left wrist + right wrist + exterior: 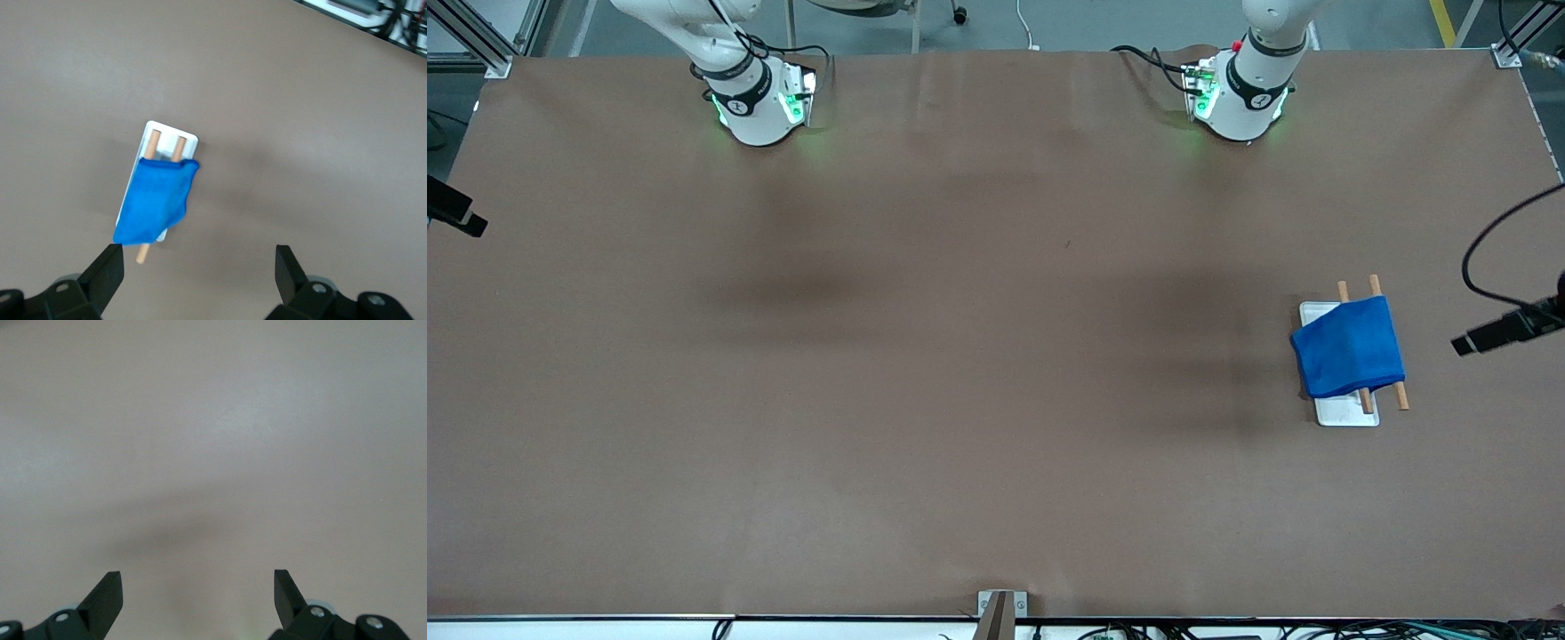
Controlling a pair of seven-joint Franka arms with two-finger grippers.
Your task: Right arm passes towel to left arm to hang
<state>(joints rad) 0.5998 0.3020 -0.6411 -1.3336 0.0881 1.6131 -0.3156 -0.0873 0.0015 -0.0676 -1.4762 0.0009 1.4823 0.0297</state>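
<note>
Small bright blue fuzzy towel (1348,347) lies draped over two wooden rods (1401,396), below the spread, empty left gripper (200,267); right gripper (198,587) spread over bare table, waiting.

We see both arms' bases and grippers in the front view; upper links are cut off at the top edge. The towel (1348,348) covers the middle of the two wooden rods (1401,396) and most of the white tray (1352,415).
</note>
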